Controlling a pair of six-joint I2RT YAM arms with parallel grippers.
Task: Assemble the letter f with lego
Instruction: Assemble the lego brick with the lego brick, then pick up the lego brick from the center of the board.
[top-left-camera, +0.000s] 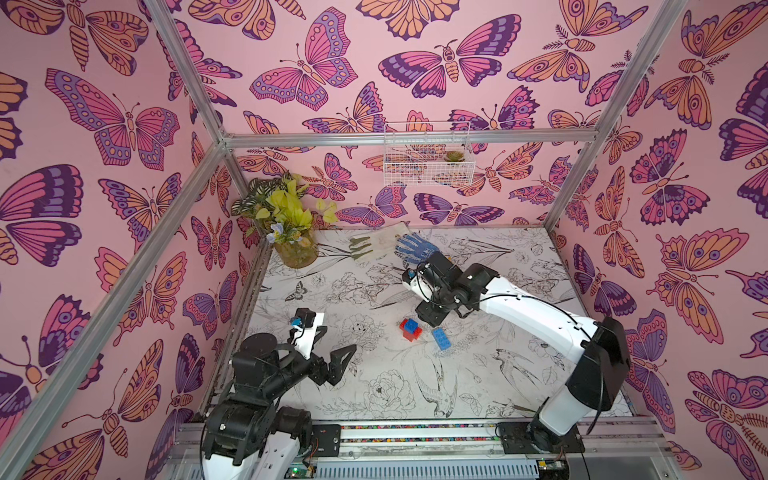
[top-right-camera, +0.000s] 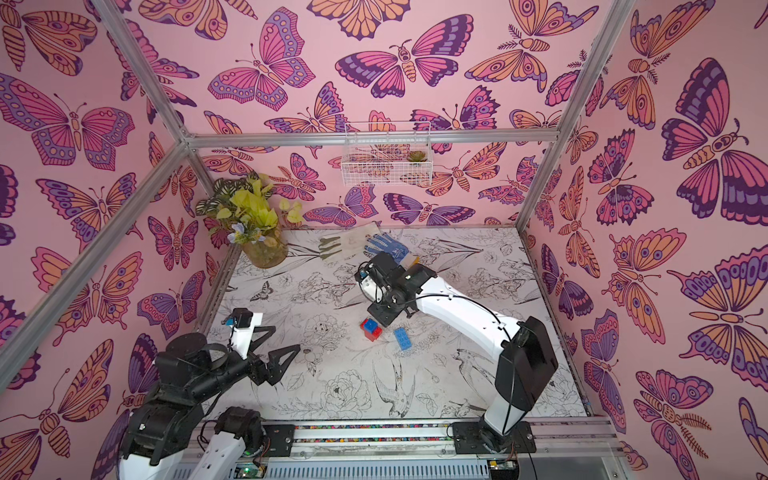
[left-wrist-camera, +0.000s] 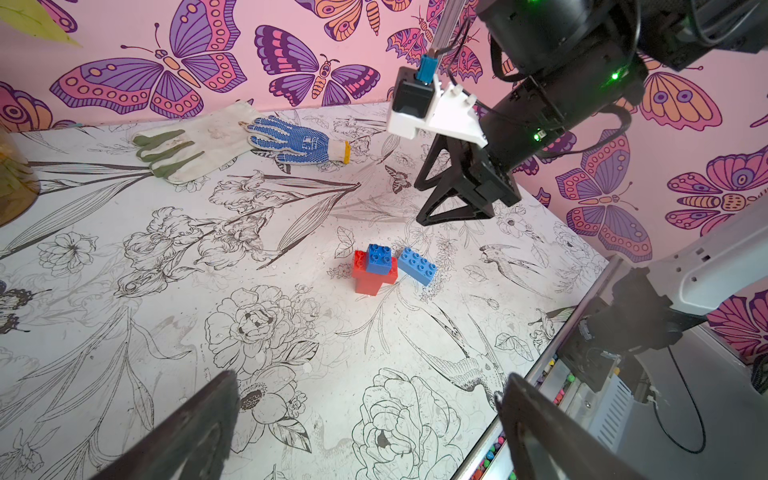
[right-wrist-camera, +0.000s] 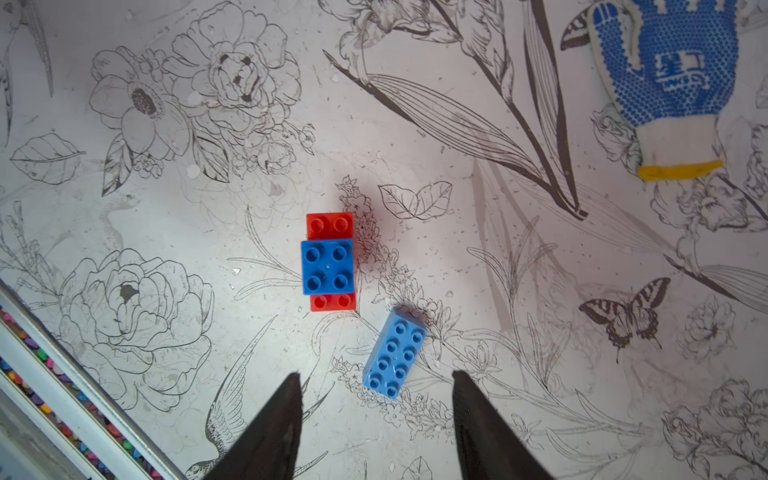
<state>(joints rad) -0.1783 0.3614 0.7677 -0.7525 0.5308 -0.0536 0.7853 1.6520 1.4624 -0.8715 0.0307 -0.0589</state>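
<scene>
At the near edge of the surface (top-left-camera: 374, 395), the left hand (left-wrist-camera: 372, 375) is hovering with its jaws spread wide and gripping nothing. Just beyond it, near the middle, the letter f (left-wrist-camera: 374, 272) is standing only partly built. A short red brick (left-wrist-camera: 368, 286) is serving as the foot, a long red brick (left-wrist-camera: 358, 266) is sitting across it, and a short blue brick (left-wrist-camera: 379, 259) is capping the middle of that. The long blue brick (right-wrist-camera: 395, 353) is lying loose on the surface just beside the stack, at an angle to it and apparently not touching. By that reckoning, three of the four lego pieces are joined, and the last is waiting to be lifted and pressed on.

Behind the bricks, the right hand (left-wrist-camera: 422, 203) is hanging above the surface, its jaws partly apart and empty. Farther back, a pale glove (left-wrist-camera: 199, 145) and a blue dotted glove (left-wrist-camera: 299, 143) are lying side by side.

In the right wrist view the other bricks are hiding the short red brick. How firmly the studs are seating cannot be told. In both top views the right hand's fingertips are getting lost against its own dark body.
</scene>
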